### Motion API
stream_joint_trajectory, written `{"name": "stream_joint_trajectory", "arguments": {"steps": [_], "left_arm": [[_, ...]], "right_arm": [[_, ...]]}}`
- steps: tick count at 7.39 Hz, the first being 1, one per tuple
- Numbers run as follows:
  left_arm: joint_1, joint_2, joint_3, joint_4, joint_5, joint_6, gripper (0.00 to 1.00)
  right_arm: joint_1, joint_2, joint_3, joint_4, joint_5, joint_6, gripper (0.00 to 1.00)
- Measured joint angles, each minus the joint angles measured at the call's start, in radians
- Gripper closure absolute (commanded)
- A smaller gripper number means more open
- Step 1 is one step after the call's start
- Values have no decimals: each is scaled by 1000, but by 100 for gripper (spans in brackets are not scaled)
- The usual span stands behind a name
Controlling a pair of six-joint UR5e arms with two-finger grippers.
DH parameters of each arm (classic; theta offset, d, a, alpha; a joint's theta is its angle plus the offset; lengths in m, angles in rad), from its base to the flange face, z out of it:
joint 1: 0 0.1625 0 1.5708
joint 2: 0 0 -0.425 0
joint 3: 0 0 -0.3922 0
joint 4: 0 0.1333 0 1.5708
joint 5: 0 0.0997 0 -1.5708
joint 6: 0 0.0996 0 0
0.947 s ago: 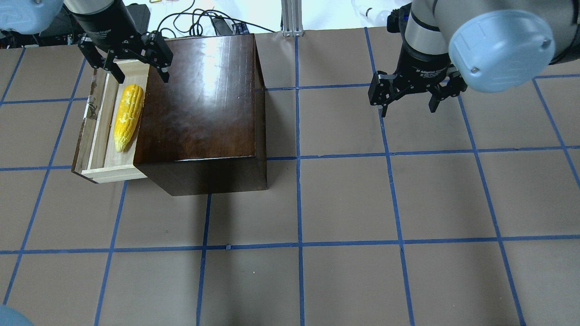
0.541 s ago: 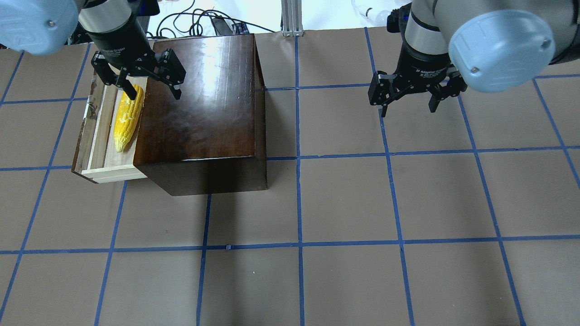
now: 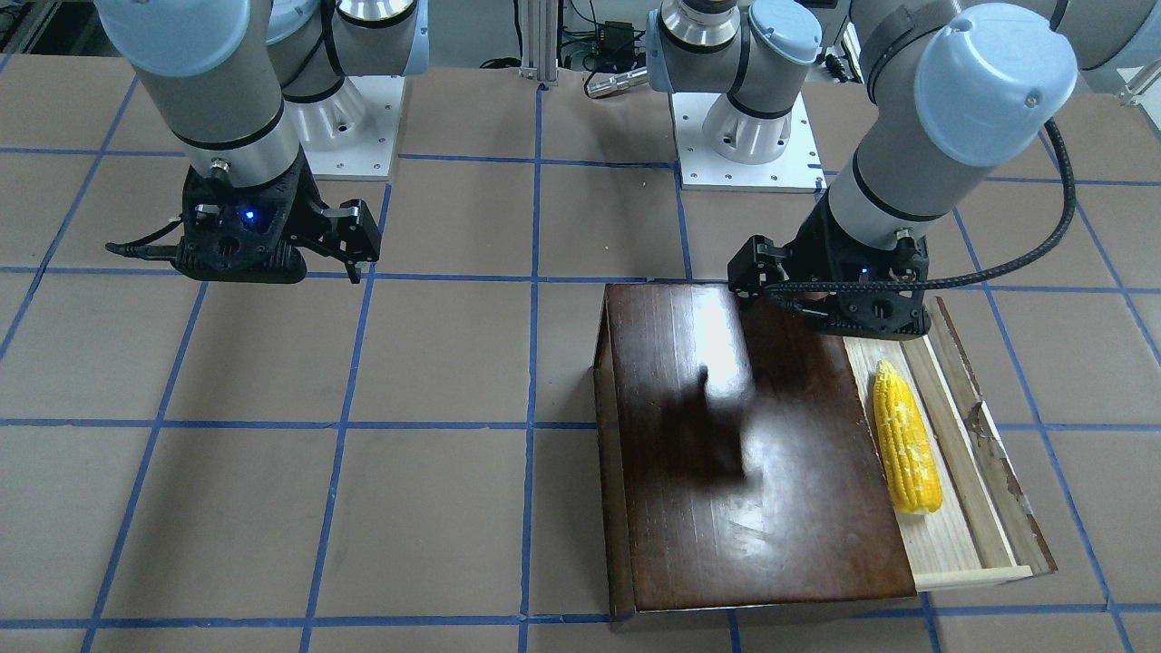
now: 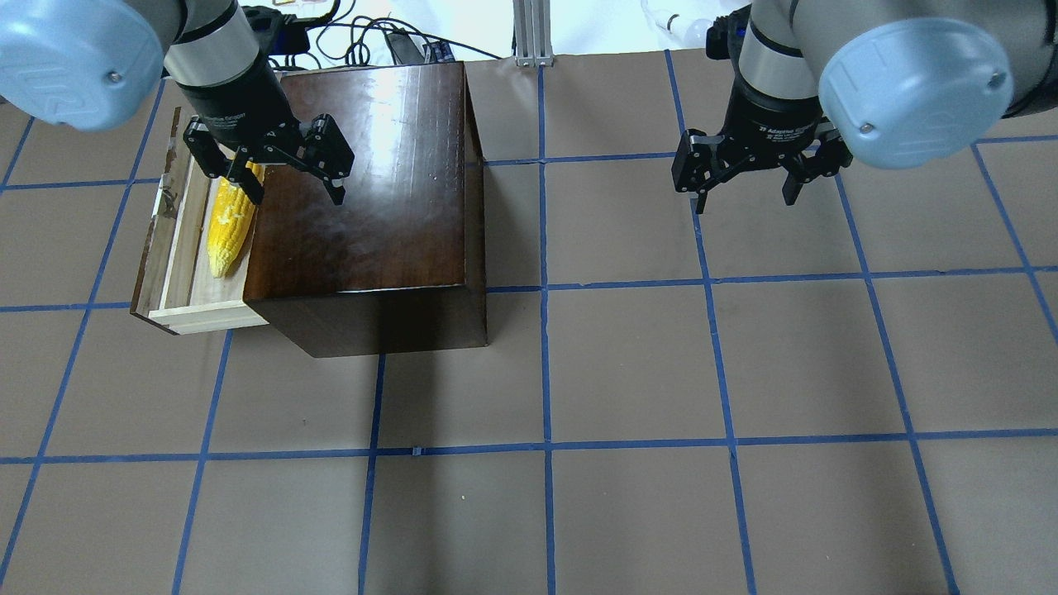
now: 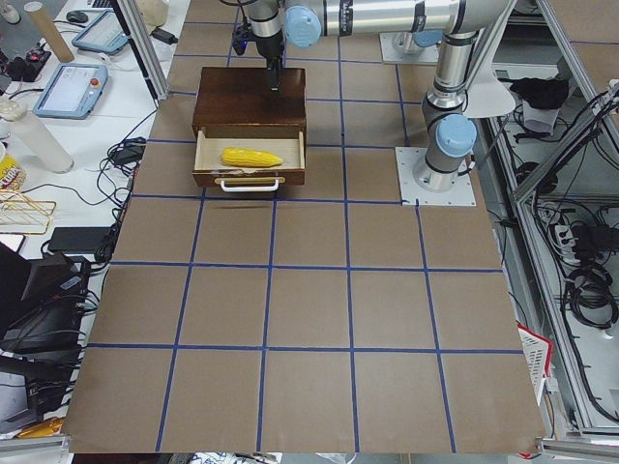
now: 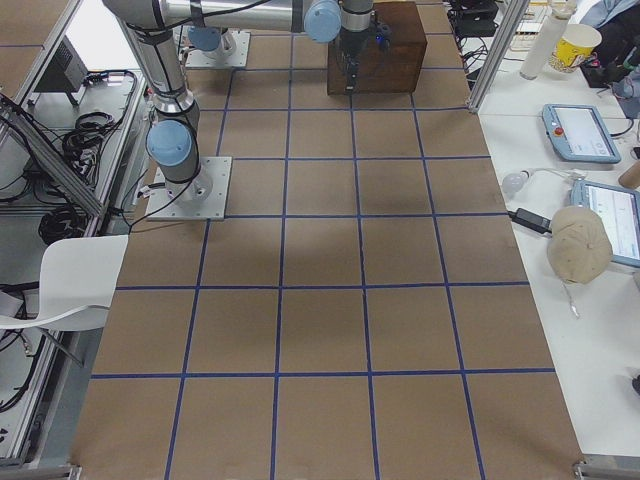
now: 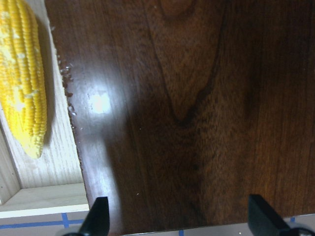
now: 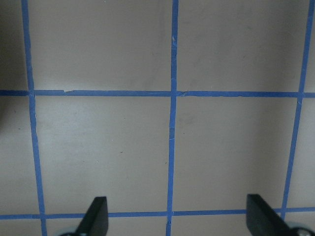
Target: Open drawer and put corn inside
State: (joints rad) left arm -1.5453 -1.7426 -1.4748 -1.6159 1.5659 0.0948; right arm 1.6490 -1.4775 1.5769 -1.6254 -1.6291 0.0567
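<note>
The drawer is pulled out of the left side of the glossy dark-brown box. The yellow corn lies flat inside it, along its length; it also shows in the front view and the left wrist view. My left gripper is open and empty, raised above the box top beside the drawer, with one finger over the corn's far end in the overhead view. My right gripper is open and empty above bare table to the right.
The table is brown paper with a blue tape grid. Cables and an aluminium post lie beyond the far edge. Both arm bases stand at the robot's side of the table.
My left gripper has moved from over the drawer's far end toward the robot and to the right, over the box top's edge. The corn, drawer and right arm have not moved.
</note>
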Motion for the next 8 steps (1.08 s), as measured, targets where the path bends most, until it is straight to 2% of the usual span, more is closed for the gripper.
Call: {"name": "stream_joint_trajectory", "arguments": {"steps": [8], "left_arm": [[-4, 29, -8, 2, -1, 0, 0]], "right_arm": [[0, -1, 0, 1, -2, 0, 0]]}}
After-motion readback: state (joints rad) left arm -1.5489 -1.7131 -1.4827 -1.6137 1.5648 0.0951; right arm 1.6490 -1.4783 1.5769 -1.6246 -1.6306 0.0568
